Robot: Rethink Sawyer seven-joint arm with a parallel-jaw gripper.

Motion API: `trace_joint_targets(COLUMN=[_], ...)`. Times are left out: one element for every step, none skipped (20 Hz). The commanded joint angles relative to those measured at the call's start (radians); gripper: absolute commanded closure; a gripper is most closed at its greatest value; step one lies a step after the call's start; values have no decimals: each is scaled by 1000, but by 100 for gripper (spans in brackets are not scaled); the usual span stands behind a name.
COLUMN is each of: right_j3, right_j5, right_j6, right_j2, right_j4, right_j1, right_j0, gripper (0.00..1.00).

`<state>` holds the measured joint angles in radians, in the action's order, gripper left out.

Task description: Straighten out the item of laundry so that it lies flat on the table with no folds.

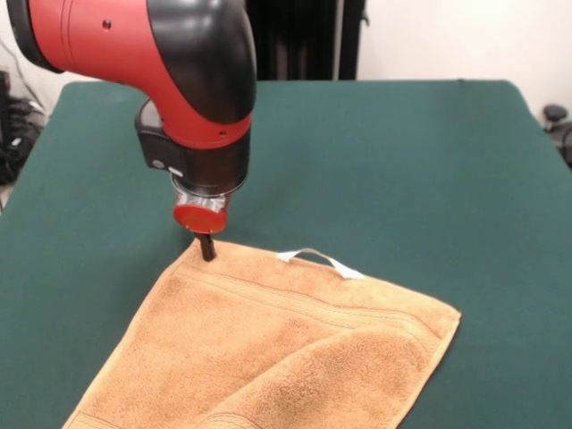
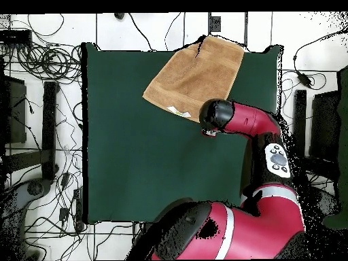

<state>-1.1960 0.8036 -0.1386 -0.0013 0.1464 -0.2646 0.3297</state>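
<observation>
The item of laundry (image 1: 268, 349), a golden-tan towel, lies on the green table (image 1: 402, 161) at the bottom of the front view. One flap is folded over its right part, and a white loop tag (image 1: 319, 260) sticks out from its far hem. My gripper (image 1: 207, 248) comes straight down onto the towel's far left corner and looks shut on it. In the overhead view the towel (image 2: 194, 75) reaches the top edge of the table (image 2: 136, 149). The arm's head (image 2: 216, 115) hides the gripper there.
Cables and dark equipment (image 2: 41, 75) lie on the floor around the table. A black stand (image 1: 304, 36) rises behind the table's far edge. The arm's red links (image 2: 258, 204) cover the table's lower right corner in the overhead view.
</observation>
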Motion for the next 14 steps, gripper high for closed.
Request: trace_joint_targets(right_j3=[-68,-67,-68,-67,-66,-65,-65,-65,-65,-66,-65,-65,-60,-55], right_j5=[-518,-512,-509,-506,-502,-499,-498,-496,-492,-490,-487,-484,-472,-460], right_j6=[-336,-334,-331,-329,-327,-325,-322,-319,-315,-312,-309,-307,-309,-311], right_j2=[2,3,4,5,5,6,7,9,12,13,14,15,9,3], right_j4=[137,135,134,134,133,133,133,133,131,132,131,131,131,131], right_j1=[325,325,325,324,324,325,325,324,325,324,324,324,326,327], right_j0=[49,49,50,50,50,51,53,55,57,59,59,59,54,49], gripper=[0,0,0,0,0,0,0,0,0,0,0,0,0,0])
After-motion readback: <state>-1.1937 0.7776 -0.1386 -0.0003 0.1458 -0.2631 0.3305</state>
